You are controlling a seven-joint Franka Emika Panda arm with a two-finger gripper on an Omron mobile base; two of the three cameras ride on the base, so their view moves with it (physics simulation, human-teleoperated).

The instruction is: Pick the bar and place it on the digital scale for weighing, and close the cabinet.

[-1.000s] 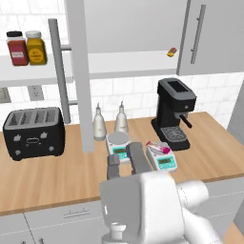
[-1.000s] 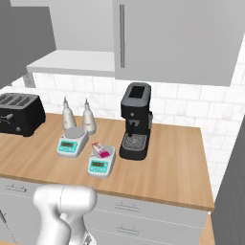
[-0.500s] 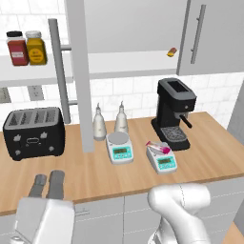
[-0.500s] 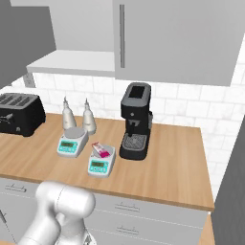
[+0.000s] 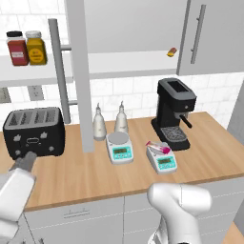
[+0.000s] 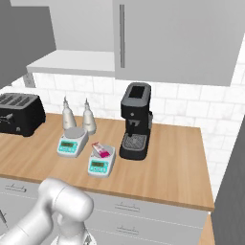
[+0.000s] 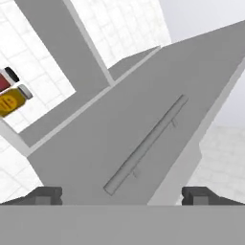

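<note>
The pink bar (image 5: pixel 157 147) (image 6: pixel 99 150) lies on the silver pan of the right-hand digital scale (image 5: pixel 163 161) (image 6: pixel 101 164), in front of the coffee machine. The cabinet's left grey door (image 5: pixel 79 81) stands open, seen edge-on over the counter, with its long handle (image 5: pixel 58 71) facing left. The right door (image 5: pixel 209 33) is shut. My gripper (image 5: pixel 26 161) is low at the left, in front of the toaster, open and empty. In the hand view it (image 7: pixel 122 196) looks up at the grey door (image 7: pixel 124 129) and its bar handle (image 7: pixel 146 143).
A second scale (image 5: pixel 119 148) (image 6: pixel 72 143) sits left of the first. Two bottles (image 5: pixel 109 121), a black toaster (image 5: pixel 33 132) and a black coffee machine (image 5: pixel 174 114) line the back. Red and yellow jars (image 5: pixel 26 47) and a small orange-brown item (image 5: pixel 171 51) stand on the white shelf (image 5: pixel 128 64).
My arm has swung from the middle of the counter down to the far left, in front of the toaster. The bar stays on the scale. The cabinet door has not moved.
</note>
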